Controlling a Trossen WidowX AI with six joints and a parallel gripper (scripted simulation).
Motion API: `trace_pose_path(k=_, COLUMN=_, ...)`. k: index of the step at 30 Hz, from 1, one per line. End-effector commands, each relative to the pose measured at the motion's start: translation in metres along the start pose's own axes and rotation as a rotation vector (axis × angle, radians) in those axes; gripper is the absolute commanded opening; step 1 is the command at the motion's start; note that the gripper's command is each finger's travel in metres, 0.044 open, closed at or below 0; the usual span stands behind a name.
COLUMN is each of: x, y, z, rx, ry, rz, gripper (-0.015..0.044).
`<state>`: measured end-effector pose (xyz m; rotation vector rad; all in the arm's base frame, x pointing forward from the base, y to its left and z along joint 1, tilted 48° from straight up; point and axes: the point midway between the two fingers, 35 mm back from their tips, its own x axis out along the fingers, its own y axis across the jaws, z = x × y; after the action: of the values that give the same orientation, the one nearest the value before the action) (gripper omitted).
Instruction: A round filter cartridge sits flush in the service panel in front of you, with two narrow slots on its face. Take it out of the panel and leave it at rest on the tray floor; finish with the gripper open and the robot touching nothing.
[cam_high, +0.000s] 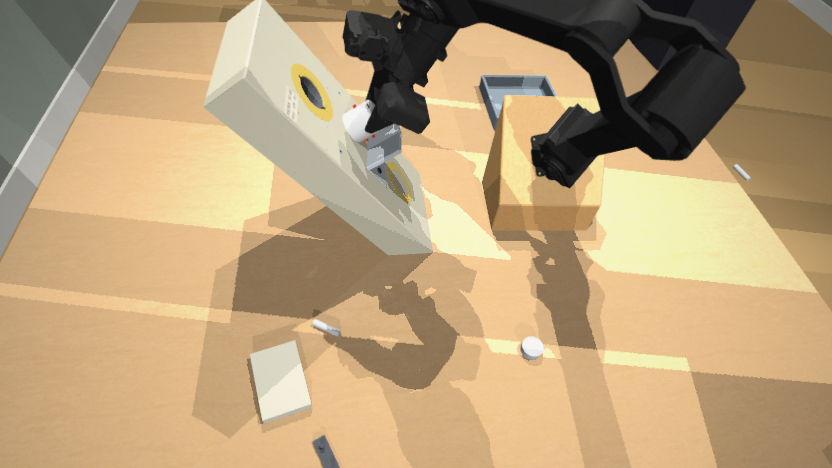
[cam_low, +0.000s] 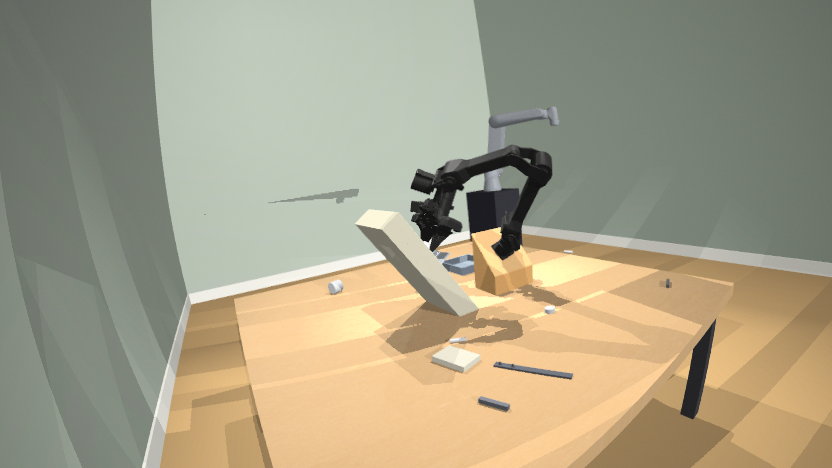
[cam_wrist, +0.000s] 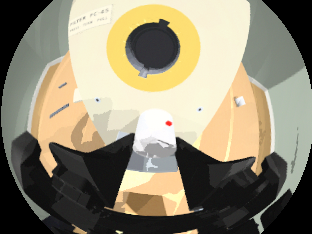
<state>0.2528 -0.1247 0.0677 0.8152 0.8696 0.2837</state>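
Observation:
The white round cartridge (cam_high: 356, 121) (cam_wrist: 155, 125) with red dots is out of its hole, at a grey bracket (cam_high: 384, 152) on the sloping face of the panel (cam_high: 302, 168) (cam_low: 407, 261) (cam_wrist: 220, 30). Whether it still touches the bracket is hard to tell. My gripper (cam_high: 372, 119) (cam_wrist: 155, 139) is shut on the cartridge, one finger at each side. Its slots are not visible now. The yellow-ringed hole (cam_high: 311, 91) (cam_wrist: 154, 47) above it is empty. The blue-grey tray (cam_high: 514, 76) (cam_low: 462, 268) stands behind the wooden block, which hides part of it.
The wooden block (cam_high: 523, 195) (cam_low: 488, 270) stands under the arm base. A white disc (cam_high: 531, 347) (cam_low: 549, 309), a beige slab (cam_high: 281, 381) (cam_low: 456, 358), a white stick (cam_high: 326, 327) and dark bars (cam_low: 532, 370) (cam_low: 493, 403) lie on the table. A white cylinder (cam_low: 335, 286) lies behind the panel.

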Motion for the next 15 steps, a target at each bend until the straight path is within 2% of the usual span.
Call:
trace_pose_path(k=1, x=-0.006, y=0.000, z=0.011, rx=-0.012, ry=-0.013, rz=0.000, gripper=0.0000)
trace_pose_path(k=15, x=-0.077, y=-0.004, z=0.014, rx=-0.010, ry=-0.008, rz=-0.010, gripper=0.0000)
